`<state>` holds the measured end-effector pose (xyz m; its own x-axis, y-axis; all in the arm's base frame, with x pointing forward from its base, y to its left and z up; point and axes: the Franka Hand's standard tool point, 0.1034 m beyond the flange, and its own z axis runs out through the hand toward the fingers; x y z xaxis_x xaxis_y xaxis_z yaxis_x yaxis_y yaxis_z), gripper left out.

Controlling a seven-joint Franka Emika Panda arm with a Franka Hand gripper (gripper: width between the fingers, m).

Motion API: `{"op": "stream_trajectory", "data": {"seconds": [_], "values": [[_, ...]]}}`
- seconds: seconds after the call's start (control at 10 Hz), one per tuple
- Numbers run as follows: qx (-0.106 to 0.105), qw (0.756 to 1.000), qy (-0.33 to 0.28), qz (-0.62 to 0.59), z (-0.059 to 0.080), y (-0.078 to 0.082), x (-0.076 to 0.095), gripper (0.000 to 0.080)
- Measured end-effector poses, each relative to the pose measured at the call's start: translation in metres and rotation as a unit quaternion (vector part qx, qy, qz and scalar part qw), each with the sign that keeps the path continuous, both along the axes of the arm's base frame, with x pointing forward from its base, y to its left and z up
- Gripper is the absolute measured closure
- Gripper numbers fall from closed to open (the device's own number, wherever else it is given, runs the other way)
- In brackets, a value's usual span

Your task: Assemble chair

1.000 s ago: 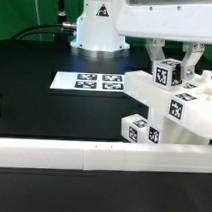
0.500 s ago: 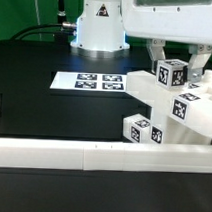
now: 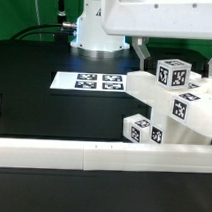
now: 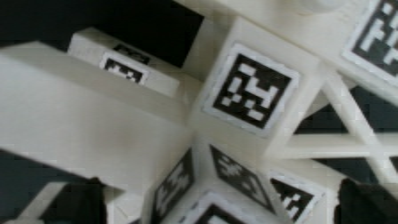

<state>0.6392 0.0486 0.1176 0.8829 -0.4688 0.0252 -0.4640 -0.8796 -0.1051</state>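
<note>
gripper state: gripper (image 3: 175,57) spread wide, one finger on each side of the top leg end (image 3: 173,74), both apart from it; holds nothing.
key relation: top leg end sits directly below and between the open fingers, so a straight descent would bracket it. My judgement, not observed.
long axis: tagged square face of that leg points toward the exterior camera; its length seems to run back from there, but I cannot tell exactly.
chair location: chair assembly (image 3: 193,123) on the black table (image 3: 35,81) at the exterior view's right, just behind the border rail (image 3: 82,153), tilted.
wrist view: a tagged square end (image 4: 254,90) in the middle, white struts around it; fingers not clear here.
nearer arm: only one arm.
counts: gripper 1; chair assembly 1, with more than four tags visible in the exterior view; marker board (image 3: 95,83) 1, with four tags; border rail 1.
</note>
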Motion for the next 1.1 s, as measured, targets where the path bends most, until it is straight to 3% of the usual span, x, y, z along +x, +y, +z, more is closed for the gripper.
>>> {"op": "stream_trajectory", "data": {"seconds": [0.4, 0.7, 0.9, 1.0, 1.1], "values": [[-0.012, 0.982, -0.007, 0.187, -0.0025, -0.0032, -0.0014, 0.0151], [-0.022, 0.956, -0.011, 0.293, -0.002, -0.0043, 0.0003, 0.0151], [-0.022, 0.956, -0.011, 0.292, -0.0022, -0.0045, 0.0004, 0.0193], [-0.022, 0.957, -0.011, 0.29, -0.0022, -0.0045, 0.0004, 0.037], [-0.021, 0.959, -0.01, 0.281, -0.0022, -0.0045, 0.0004, 0.037]]}}
